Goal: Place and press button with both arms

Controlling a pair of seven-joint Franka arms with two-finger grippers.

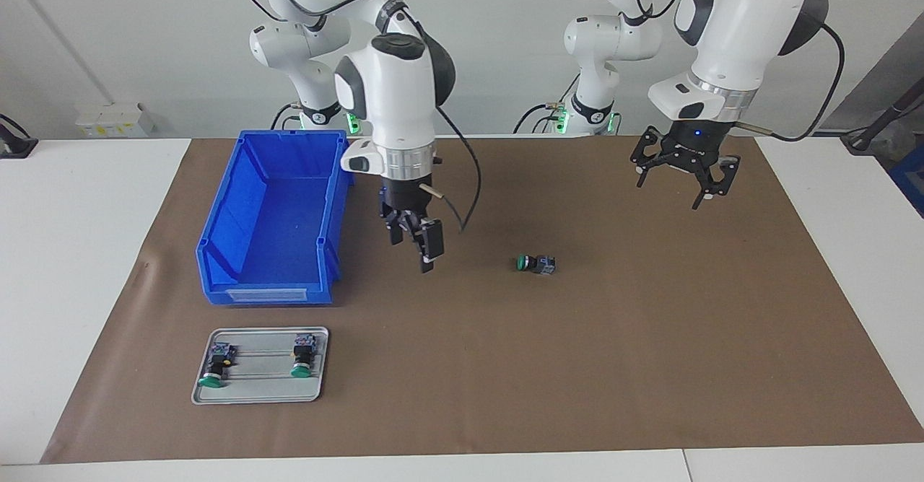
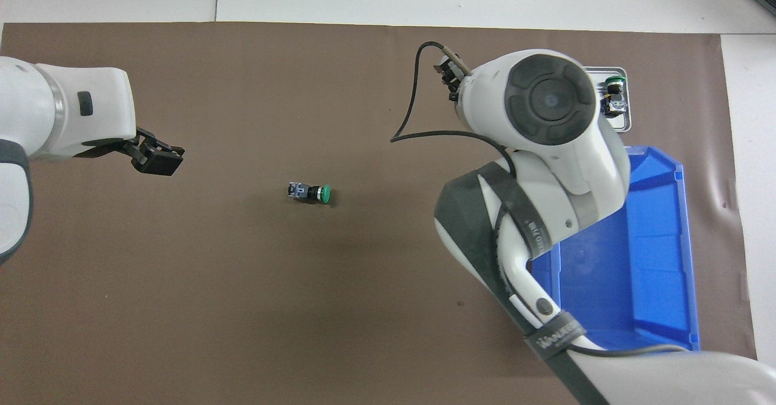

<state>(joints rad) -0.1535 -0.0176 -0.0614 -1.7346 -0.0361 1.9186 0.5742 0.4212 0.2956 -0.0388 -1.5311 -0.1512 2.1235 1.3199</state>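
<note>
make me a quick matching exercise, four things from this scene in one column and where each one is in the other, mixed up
Things:
1. button
2. blue bin
3. metal tray
4. left gripper

Places:
A. holds two green-capped switches
B. raised over the brown mat at the left arm's end
C. lying on its side on the mat, mid-table
D. beside the right gripper, nearer the robots than the tray

Pairs: 1-C, 2-D, 3-A, 4-B
</note>
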